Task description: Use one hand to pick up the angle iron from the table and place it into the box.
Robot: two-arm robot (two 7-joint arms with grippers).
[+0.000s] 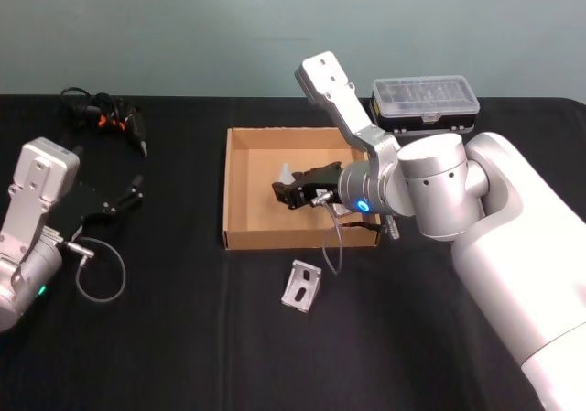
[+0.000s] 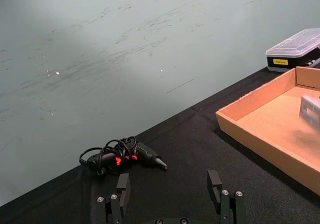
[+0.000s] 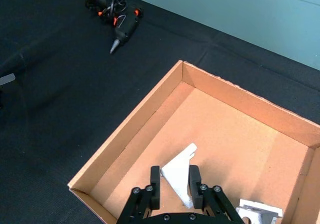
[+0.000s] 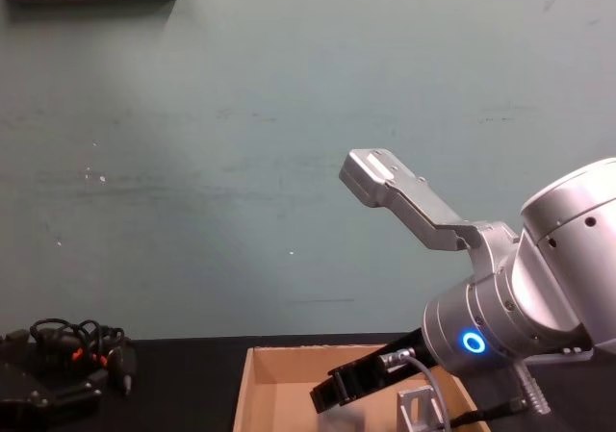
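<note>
1. An angle iron (image 3: 181, 166) is between the opening fingers of the right gripper (image 1: 285, 189). It is in the box (image 1: 275, 239), near the box's middle. In the right wrist view its lower end is covered by the fingers (image 3: 155, 184).
2. A second angle iron (image 3: 260, 211) lies inside the box toward its right side. It is cut off at the picture edge in both wrist views, so its full outline cannot be made out.
3. Part of the box's right wall is covered by the right arm in the head view, and the box's lower part is cut off in the chest view.
4. A third angle iron (image 1: 305, 286) lies on the table (image 1: 183, 338) just in front of the box's front wall, apart from it and fully seen.
5. The left gripper (image 2: 168, 181) is held well to the left of the box, with its fingers spread and nothing between them.
6. Bare tabletop is seen to the left of the box and in front of it beyond the third angle iron.
7. A glue gun (image 1: 135, 127) with a coiled cable lies beyond the box's far left corner, well apart from it.
8. A plastic organizer case (image 1: 426, 100) sits just behind the box's far right corner. A yellow label (image 2: 280, 62) is seen on its black base, but the writing is too small to be read.
</note>
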